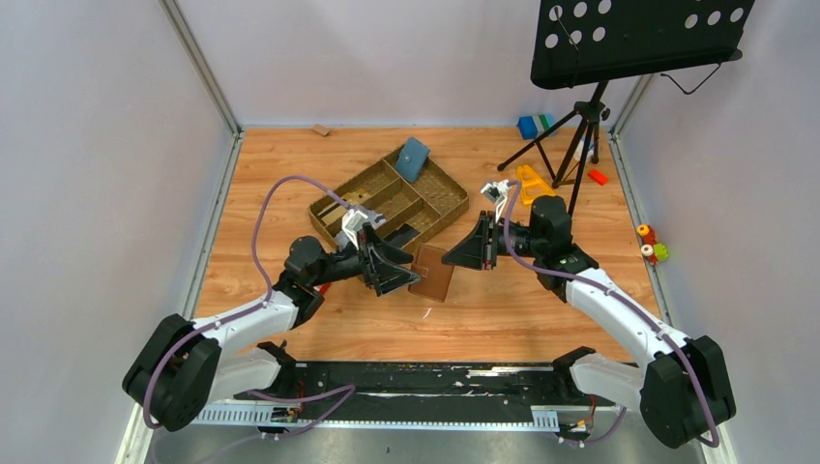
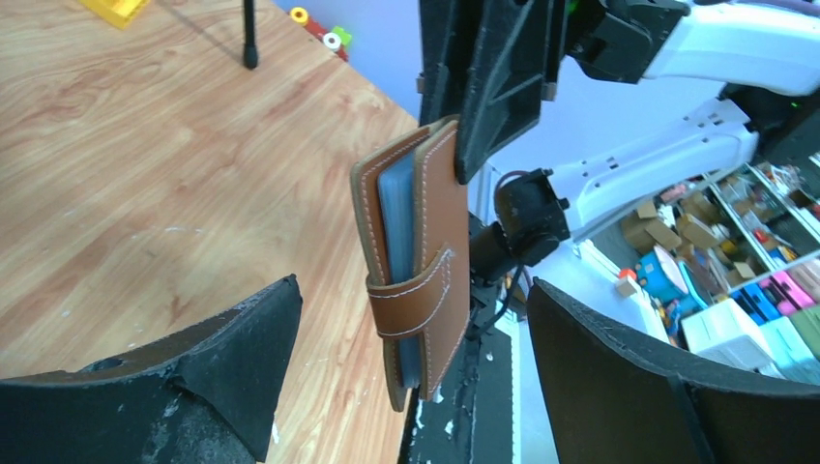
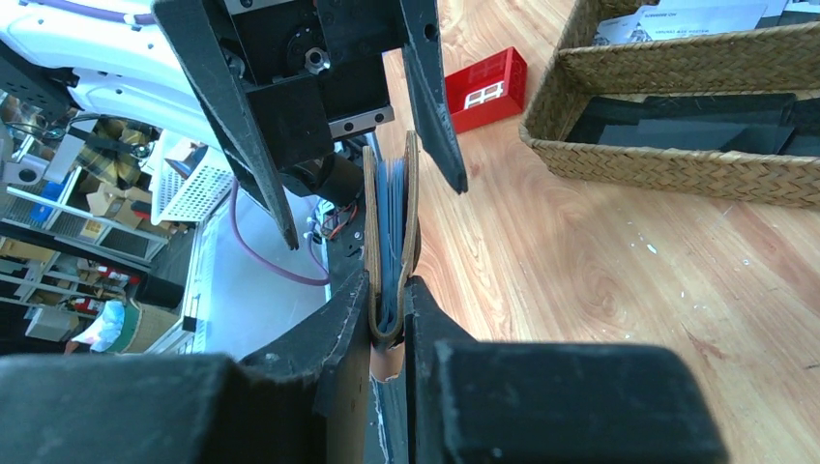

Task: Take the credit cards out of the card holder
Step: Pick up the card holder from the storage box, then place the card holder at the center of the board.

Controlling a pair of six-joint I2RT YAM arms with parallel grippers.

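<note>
The brown card holder [image 1: 432, 274] hangs folded above the wooden table, its strap closed across the covers [image 2: 418, 300]. My right gripper [image 1: 456, 257] is shut on its spine edge, and both fingers [image 3: 338, 338] press on the covers [image 3: 390, 222]. My left gripper [image 1: 404, 271] stands open around the card holder's free end, with its fingers [image 2: 242, 358] apart from the leather on both sides. No credit cards show. Only blue-grey sleeve edges [image 2: 396, 208] are visible between the covers.
A wicker tray [image 1: 447, 189] with compartments lies behind the grippers, with a blue-teal pouch [image 1: 413, 159] leaning in it. A red block [image 3: 483, 77] lies under the left arm. A music stand's tripod [image 1: 580, 126], a yellow toy [image 1: 532, 184] and small toys stand at the back right.
</note>
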